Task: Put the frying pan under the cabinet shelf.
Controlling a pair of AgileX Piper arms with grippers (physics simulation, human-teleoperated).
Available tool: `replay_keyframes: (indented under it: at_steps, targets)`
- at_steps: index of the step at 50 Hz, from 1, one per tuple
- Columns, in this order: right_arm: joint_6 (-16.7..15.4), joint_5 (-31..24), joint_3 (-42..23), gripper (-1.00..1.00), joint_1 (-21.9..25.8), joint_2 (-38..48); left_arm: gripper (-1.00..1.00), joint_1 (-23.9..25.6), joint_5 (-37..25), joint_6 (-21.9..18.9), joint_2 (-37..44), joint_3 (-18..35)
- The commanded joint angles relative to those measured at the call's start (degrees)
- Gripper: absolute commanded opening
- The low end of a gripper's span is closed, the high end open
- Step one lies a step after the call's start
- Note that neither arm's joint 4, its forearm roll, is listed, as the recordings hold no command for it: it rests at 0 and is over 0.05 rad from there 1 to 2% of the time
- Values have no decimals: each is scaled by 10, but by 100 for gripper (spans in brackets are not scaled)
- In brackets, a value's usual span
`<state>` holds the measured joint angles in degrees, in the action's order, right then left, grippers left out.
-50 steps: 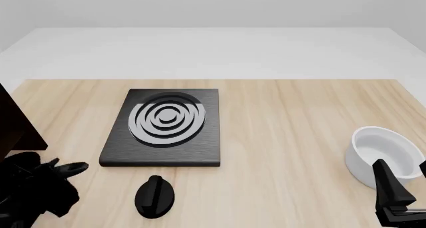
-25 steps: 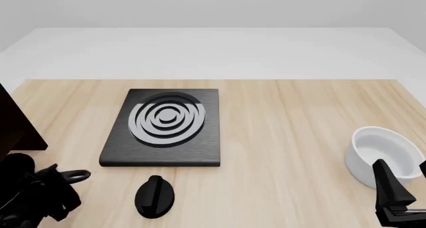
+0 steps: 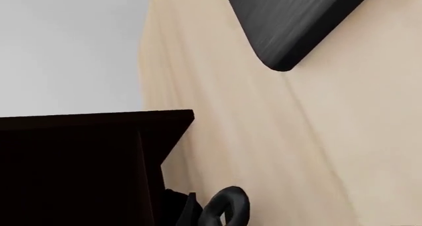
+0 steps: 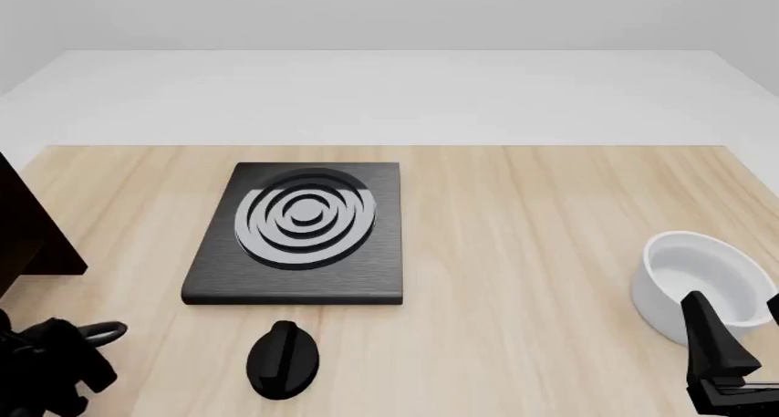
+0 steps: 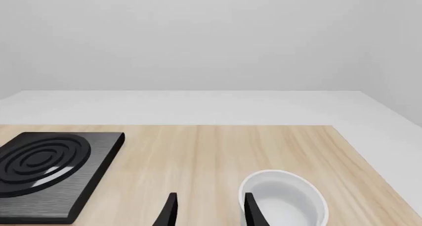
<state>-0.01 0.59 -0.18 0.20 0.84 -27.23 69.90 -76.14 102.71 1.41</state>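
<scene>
Front view, near-left corner: the left gripper (image 4: pixel 49 358) showed only as a dark mass at the picture's edge, with the loop of the frying pan (image 4: pixel 105 331) poking out toward the stove plate (image 4: pixel 298 280).
Frying pan: only that loop end of the handle was in sight. The round body was out of frame, so I could not tell how it sat or whether it was under anything yet.
Left fingers: hidden in the black tangle, so I could not tell whether they were clamped on the handle or spread apart.
Left wrist view: the handle loop (image 3: pixel 228 206) lay just beside the dark wall of the cabinet shelf (image 3: pixel 72 161), over bare table (image 3: pixel 264 137).
Cabinet shelf: 1 nearly black board at the far-left edge of the front view (image 4: pixel 31 230), close to the left gripper and well apart from the white bowl (image 4: pixel 700 280).
Right gripper: parked near the bowl with its 2 fingers (image 5: pixel 170 211) spread and nothing between them – idle, by the look of it.
Step in hand: I judged it to be the last slide of the pan in beneath the shelf.
How to do it well: keep the pan low and flat, move parallel to the cabinet's side board so the handle does not knock it, and let go only once the body is fully under.
Watch for: the black knob (image 4: pixel 284 359) sat nearby – an outward swing of the handle could clip it.
</scene>
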Motion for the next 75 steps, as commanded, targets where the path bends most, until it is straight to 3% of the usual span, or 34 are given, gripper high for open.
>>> replay_keyframes:
  at_steps: [1, 22, 23, 42, 45, 46, 48, 50, 52, 62, 75]
  targets:
    - [0, 0, 0, 100, 0, 0, -100, -49, 0, -12, 9, -14]
    - [0, 0, 0, 100, 0, 0, -100, -40, 0, -6, 2, -14]
    - [0, 0, 0, 100, 0, 0, 100, -38, 0, -10, 10, -14]
    - [0, 0, 0, 100, 0, 0, 100, 47, -6, 5, 52, -14]
    - [0, 0, 0, 100, 0, 0, 100, 68, -210, 2, -140, -14]
    - [0, 0, 0, 100, 0, 0, 100, 78, -318, 12, -249, -14]
    - [0, 0, 0, 100, 0, 0, 100, 82, -398, -8, -325, -14]
    - [0, 0, 0, 100, 0, 0, 100, 94, -492, 3, -413, -14]
    - [0, 0, 0, 100, 0, 0, 100, 97, -538, -9, -460, -14]
    - [0, 0, 0, 100, 0, 0, 100, 127, -672, -11, -584, -14]
    - [0, 0, 0, 100, 0, 0, 100, 160, -724, -2, -633, -14]
